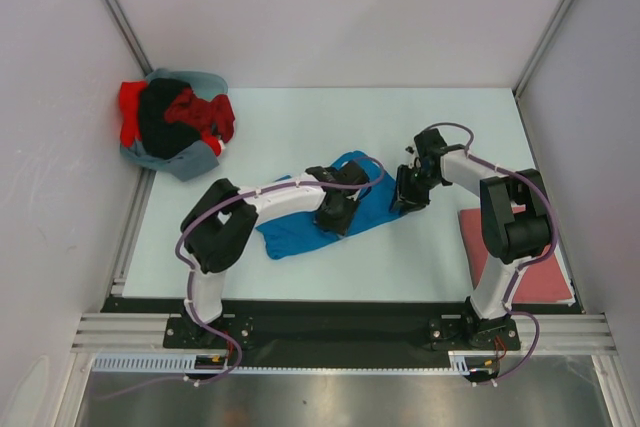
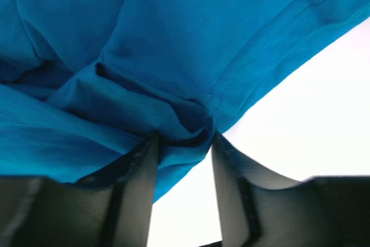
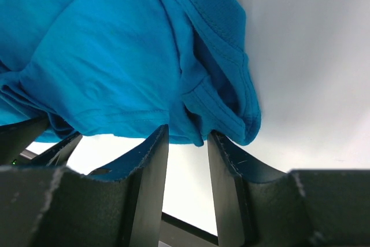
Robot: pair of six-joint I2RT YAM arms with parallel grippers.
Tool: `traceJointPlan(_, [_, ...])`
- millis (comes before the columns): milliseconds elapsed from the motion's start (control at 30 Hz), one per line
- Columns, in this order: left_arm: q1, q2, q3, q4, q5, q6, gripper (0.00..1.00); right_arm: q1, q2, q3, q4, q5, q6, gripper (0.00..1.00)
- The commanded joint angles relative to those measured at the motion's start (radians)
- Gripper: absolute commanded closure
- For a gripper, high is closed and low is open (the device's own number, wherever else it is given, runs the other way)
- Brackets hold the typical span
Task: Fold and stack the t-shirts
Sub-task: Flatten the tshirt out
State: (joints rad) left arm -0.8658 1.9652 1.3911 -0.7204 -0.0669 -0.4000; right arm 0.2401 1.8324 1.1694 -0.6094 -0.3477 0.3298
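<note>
Obs., standing at the rig:

- Blue t-shirt lies crumpled, not flat, approx. mid desk, between the two arms. Cloth bunched in folds and one stitched hem runs diag. across the left wrist view.
- Left pincer is down on the blue shirt's middle, arm reaching in from the L. In the wrist view its fingers stand apart w/ a ridge of blue cloth sitting betw. the tips and touching both. Can't tell whether the cloth is actually pinched.
- Right pincer is at the shirt's right edge, just beside the cloth. In the wrist view its fingers are also apart. A doubled, ribbed edge of the shirt hangs at the tips, w/ bare desk showing thru most of the gap below. Can't tell whether it has a grip or only touches.
- Pinkish-red t-shirt lies flat as a neat rectangle at the near right of the desk, partly hidden under the right arm and well apart from the blue one.
- Heap in the far left corner, against the wall, unfolded:
  - red t-shirt at the L side, w/ more red on top to the R
  - black t-shirt in the middle
  - grey-blue basket underneath, its edge sticking out toward the near side
- The heap is well apart from both pincers.
</note>
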Motion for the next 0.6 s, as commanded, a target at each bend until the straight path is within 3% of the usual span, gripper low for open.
traceJointPlan(0, [-0.006,-0.06,-0.033,0.009,0.016,0.006,0.56,0.005,-0.032,0.045,-0.001,0.013,0.009,0.61])
traceJointPlan(200, [-0.006,-0.092,-0.044,0.003,-0.034,0.015,0.88,0.007,-0.004,0.055,0.013,0.03,0.011,0.63])
traceJointPlan(233, [-0.006,-0.103,-0.041,0.003,-0.048,0.018,0.99,0.007,0.004,0.058,0.01,0.032,0.009,0.64])
traceJointPlan(400, [-0.006,-0.163,-0.014,-0.013,-0.109,0.039,1.0,0.008,0.011,0.073,0.005,0.035,0.012,0.73])
traceJointPlan(567, [-0.006,-0.221,0.0,-0.04,-0.177,0.044,1.0,0.011,0.011,0.093,-0.036,0.033,0.017,1.0])
